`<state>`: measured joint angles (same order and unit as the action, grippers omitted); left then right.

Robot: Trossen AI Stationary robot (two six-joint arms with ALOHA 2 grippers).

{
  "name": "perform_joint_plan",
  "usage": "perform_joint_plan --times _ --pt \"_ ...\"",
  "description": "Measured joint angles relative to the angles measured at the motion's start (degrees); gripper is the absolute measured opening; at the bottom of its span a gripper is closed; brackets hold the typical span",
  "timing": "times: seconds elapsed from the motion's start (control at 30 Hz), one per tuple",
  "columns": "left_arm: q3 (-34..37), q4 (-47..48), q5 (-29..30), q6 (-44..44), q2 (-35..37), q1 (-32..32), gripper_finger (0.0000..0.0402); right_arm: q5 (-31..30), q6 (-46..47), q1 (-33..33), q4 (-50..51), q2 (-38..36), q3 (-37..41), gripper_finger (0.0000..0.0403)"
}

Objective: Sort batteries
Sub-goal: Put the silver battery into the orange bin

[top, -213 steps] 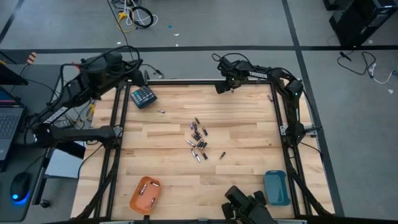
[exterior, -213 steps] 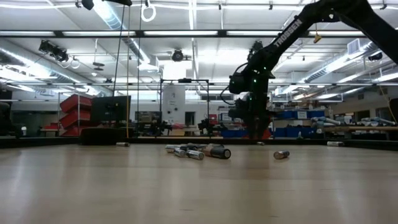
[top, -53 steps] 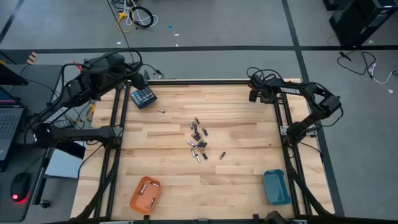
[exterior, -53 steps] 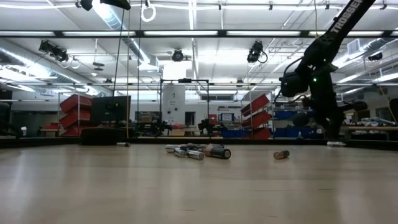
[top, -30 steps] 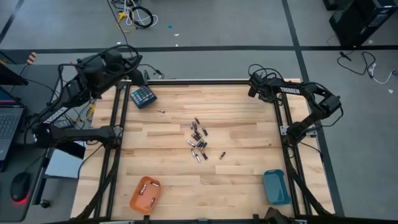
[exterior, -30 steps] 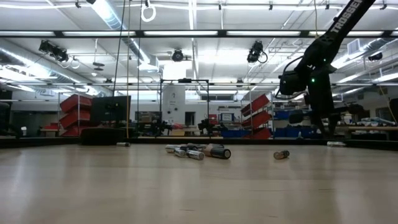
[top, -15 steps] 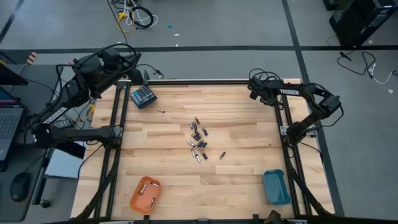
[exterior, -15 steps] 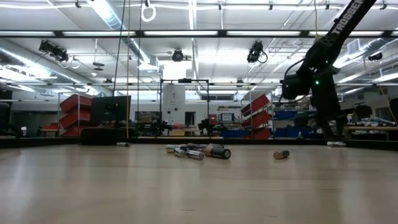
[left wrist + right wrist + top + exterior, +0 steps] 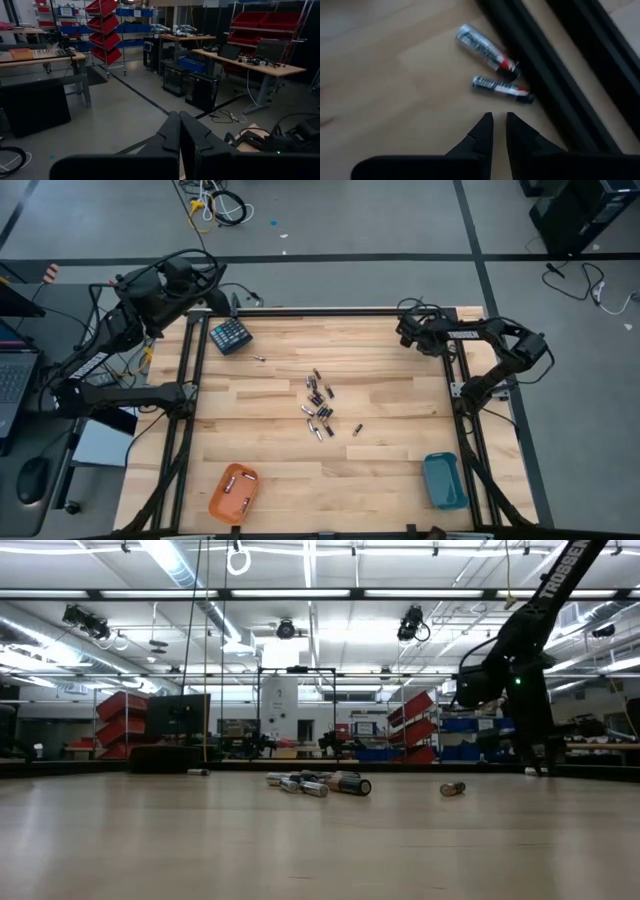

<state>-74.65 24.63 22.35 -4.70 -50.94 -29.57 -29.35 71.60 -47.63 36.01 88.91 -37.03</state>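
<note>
Several batteries [image 9: 318,408] lie in a loose heap at the middle of the wooden table, and a stray one [image 9: 258,359] lies toward the far left. Two more batteries [image 9: 487,47] [image 9: 502,89] lie flat beside the black frame rail [image 9: 540,75] at the far right corner. My right gripper [image 9: 499,122] hangs just above them, slanting down. Its fingers stand a narrow gap apart with nothing between them. My left gripper [image 9: 179,132] is shut and holds nothing. It is raised level beyond the far left corner [image 9: 205,290].
An orange tray [image 9: 234,492] holding a few batteries stands at the near left, and a blue tray [image 9: 444,481] at the near right. A dark teal keypad-like block [image 9: 230,335] lies at the far left. Black frame rails [image 9: 455,395] run along the table's sides.
My right gripper has sunk toward the table at the far right corner and shifted a little toward the right edge. The gap between its fingers has narrowed.
</note>
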Motion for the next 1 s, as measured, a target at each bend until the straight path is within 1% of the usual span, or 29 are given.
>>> perform_joint_plan --times 0.07,0.13,0.2,0.33,0.53,0.73,1.0 --pt "0.00 -0.29 0.00 0.03 0.00 -0.02 0.0000 -0.60 -0.49 0.77 0.61 0.08 -1.01 0.0041" --pt "0.00 -1.01 0.00 0.32 0.00 0.00 0.0000 -3.38 -1.24 0.92 0.58 0.10 -2.05 0.0041" --pt "0.00 -1.30 0.00 0.76 0.00 0.00 0.0000 -6.29 -2.38 0.11 0.58 0.10 -2.52 0.0041" --pt "0.00 -1.26 0.00 1.49 0.00 0.00 0.0000 -8.76 -3.56 -1.96 3.30 0.08 -3.90 0.0040" --pt "0.00 -1.88 0.00 1.53 0.00 -0.01 0.0000 -8.94 -2.84 -2.46 4.85 0.08 -4.83 0.0032" --pt "0.00 -2.13 0.00 1.71 0.00 -0.02 0.0000 -8.97 -2.77 -2.52 5.44 0.08 -4.82 0.0004" --pt "0.00 -2.11 0.00 1.72 0.00 0.00 0.0000 -9.00 -0.94 -2.55 5.05 0.08 -4.82 0.0001"
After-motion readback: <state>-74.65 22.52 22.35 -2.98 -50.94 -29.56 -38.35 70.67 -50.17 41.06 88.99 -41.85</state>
